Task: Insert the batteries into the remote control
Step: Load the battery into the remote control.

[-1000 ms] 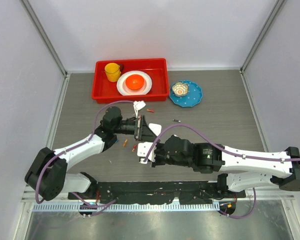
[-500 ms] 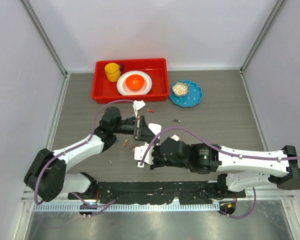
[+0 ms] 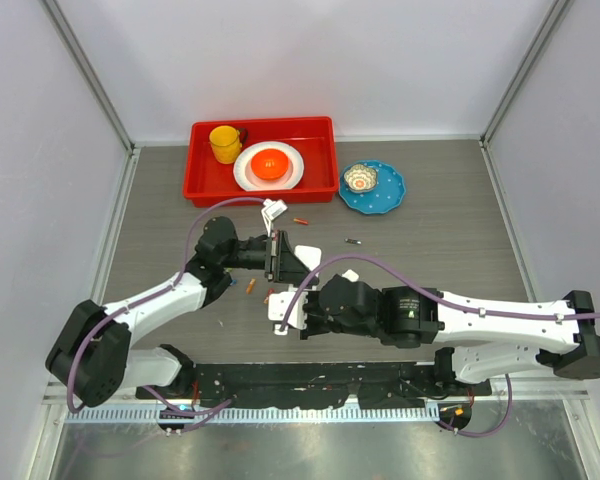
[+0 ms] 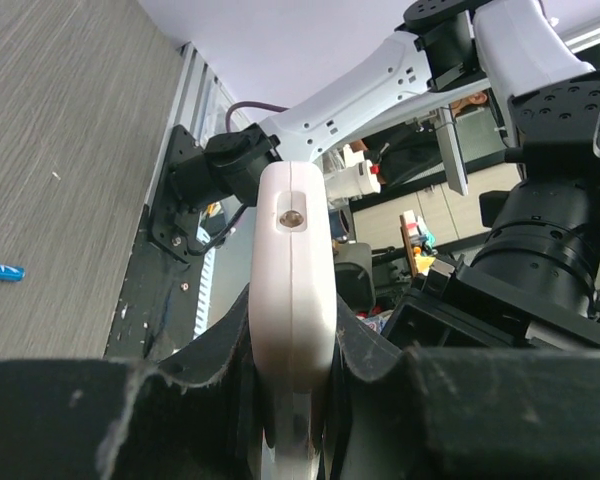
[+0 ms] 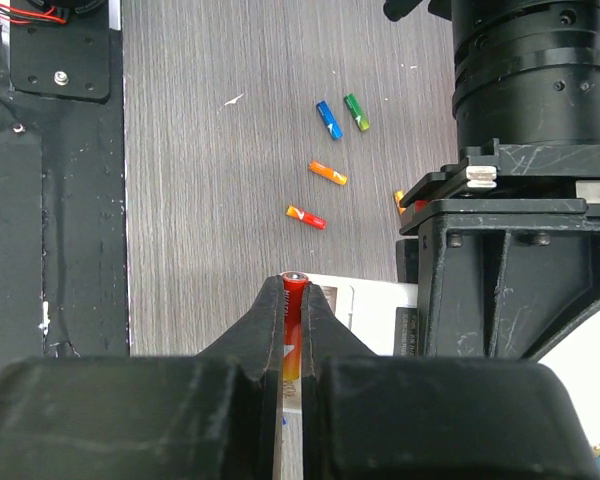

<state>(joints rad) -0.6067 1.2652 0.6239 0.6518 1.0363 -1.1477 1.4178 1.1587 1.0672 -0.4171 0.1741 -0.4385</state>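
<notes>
here, right hand (image 5: 294, 292) pinches a battery (image 5: 293, 318) lengthwise; left hand (image 4: 295, 325) clamps the remote control (image 4: 292, 240) pointing outward.

The grey wood-grain tabletop (image 3: 450, 250) carries a red tray (image 3: 260, 197) at the back, with a blue plate (image 3: 390, 196) just right of it. Loose batteries (image 5: 327, 173) lie scattered nearer the middle (mostly orange, one blue, one green).
</notes>
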